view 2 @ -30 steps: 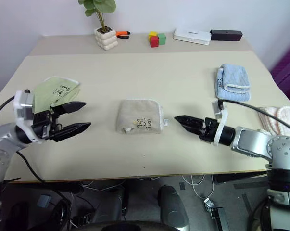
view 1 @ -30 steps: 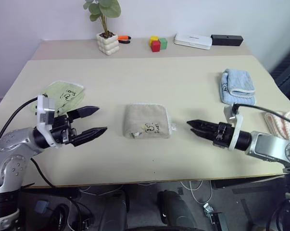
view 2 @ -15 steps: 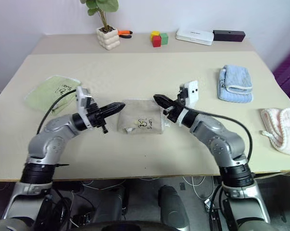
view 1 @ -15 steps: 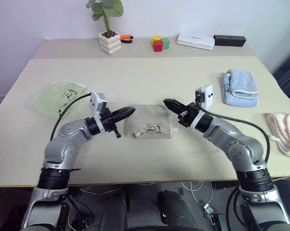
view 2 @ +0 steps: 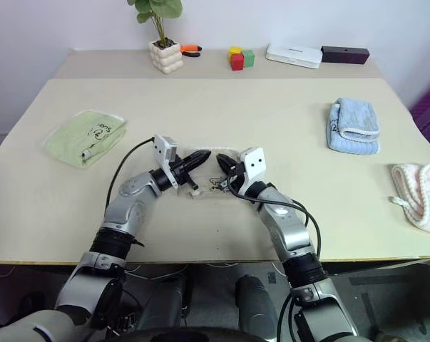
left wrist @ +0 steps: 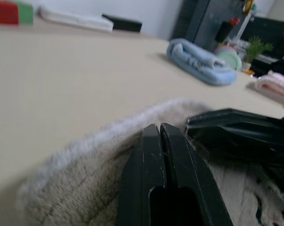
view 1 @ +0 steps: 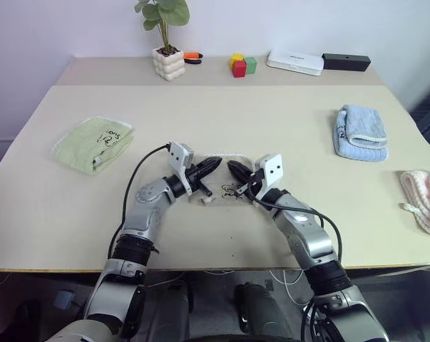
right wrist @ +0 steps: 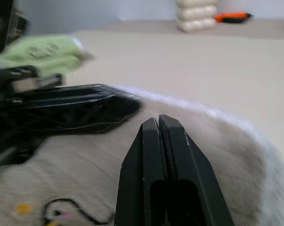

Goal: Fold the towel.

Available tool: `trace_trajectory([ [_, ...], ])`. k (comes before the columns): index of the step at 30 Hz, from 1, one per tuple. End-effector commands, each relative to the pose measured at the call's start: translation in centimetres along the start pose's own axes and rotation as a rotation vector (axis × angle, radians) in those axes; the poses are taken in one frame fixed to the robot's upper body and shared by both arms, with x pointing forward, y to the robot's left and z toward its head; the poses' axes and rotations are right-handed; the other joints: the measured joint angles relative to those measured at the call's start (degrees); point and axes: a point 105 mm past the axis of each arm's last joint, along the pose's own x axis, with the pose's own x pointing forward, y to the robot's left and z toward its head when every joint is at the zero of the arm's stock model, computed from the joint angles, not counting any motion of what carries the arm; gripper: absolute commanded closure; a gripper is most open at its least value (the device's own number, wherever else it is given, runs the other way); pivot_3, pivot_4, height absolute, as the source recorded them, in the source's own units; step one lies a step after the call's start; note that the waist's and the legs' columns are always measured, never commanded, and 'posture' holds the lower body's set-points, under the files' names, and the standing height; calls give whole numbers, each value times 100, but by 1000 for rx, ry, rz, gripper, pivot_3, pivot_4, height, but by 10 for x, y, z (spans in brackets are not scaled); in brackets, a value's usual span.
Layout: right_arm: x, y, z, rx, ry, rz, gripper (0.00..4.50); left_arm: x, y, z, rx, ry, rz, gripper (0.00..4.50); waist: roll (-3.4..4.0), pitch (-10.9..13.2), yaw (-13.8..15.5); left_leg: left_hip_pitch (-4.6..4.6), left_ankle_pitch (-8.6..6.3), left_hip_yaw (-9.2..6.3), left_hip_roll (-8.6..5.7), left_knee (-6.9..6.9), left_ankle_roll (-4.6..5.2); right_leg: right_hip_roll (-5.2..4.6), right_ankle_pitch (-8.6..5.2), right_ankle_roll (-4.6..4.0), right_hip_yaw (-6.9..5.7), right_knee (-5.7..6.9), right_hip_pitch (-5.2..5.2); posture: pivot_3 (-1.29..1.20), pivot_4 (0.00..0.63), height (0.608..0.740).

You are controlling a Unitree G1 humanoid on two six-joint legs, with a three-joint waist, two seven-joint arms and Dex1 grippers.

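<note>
The folded beige towel (view 1: 222, 187) lies in the table's (view 1: 272, 121) near middle. A second ago both grippers hovered well out to the sides, the left one with fingers spread. Now the left gripper (view 1: 212, 164) and right gripper (view 1: 233, 168) have come together over the towel, fingers pressed shut, tips nearly meeting; not yet touching the cloth.

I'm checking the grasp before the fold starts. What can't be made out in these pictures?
- How far either shut tool is above the towel: in the wrist views the left tool and right tool hover over the pile; no cloth shows between the fingers.
- The towel's outline: head views, both arms cover it.
- Its scribble: right wrist view, blurred and cut by the edge.
</note>
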Motion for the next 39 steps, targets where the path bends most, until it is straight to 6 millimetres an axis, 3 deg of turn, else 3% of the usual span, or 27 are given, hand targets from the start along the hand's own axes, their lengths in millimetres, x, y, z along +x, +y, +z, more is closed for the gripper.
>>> trace_trajectory([
  [1,-8,-5,-16,-7,21,-58,4486,-2,-5,-14,45,46,-24,4474,-1,-5,5,1,0,-1,0,0,0,0,0,0,-1,0,1,0,150,740],
  [7,-23,-12,-34,-104,85,-51,4486,-12,3,-19,41,69,-9,4474,-5,-16,8,69,-1,-8,-10,-10,-1,-12,-7,-3,-6,-14,77,0,150,740],
  [10,-25,-27,-33,-116,111,-78,4486,-13,10,-12,26,56,16,4474,-10,-20,7,87,-2,-8,-12,-9,-1,-16,-18,-19,-6,-17,98,0,150,740],
  [19,-33,-45,-25,-100,162,-94,4486,-24,27,4,27,32,59,4474,-10,-21,3,87,-1,-11,-13,-9,-1,-17,-16,-16,-6,-14,97,0,150,740],
  [21,-33,-49,-16,-64,143,-100,3978,-30,26,12,-15,14,34,4500,-10,-21,4,87,-1,-11,-13,-10,-1,-17,-15,-15,-6,-13,95,0,150,740],
  [24,-32,-50,1,-31,101,-90,2803,-37,23,24,-11,4,16,3643,-9,-20,0,83,-1,-11,-13,-9,-1,-19,-15,-15,-6,-13,93,0,150,740],
  [30,-25,-44,62,208,-63,-38,8,-52,6,55,-27,-53,-80,808,-5,-14,-18,69,-1,-13,-11,-13,-1,-18,-9,-3,-5,-7,72,0,150,740],
  [31,-26,-47,70,310,-77,-43,0,-56,5,59,-10,-52,-90,267,-5,-14,-16,69,-1,-13,-11,-13,-1,-18,-8,-3,-5,-7,71,0,150,740],
  [32,-31,-51,71,415,-54,-46,0,-61,4,66,6,-62,-101,81,-5,-14,-16,69,-1,-13,-11,-13,-1,-19,-9,-4,-5,-7,72,0,150,740],
  [36,-51,-60,69,714,55,-34,0,-79,1,83,47,-82,-150,81,-4,-14,9,66,-2,-15,-9,-18,-1,-23,-18,-20,-6,-12,72,0,150,740],
  [39,-79,-63,69,887,177,35,0,-100,-10,95,119,-84,-227,81,1,-11,3,38,-1,-14,-8,-14,0,-28,-24,-34,-6,-14,49,0,150,740],
])
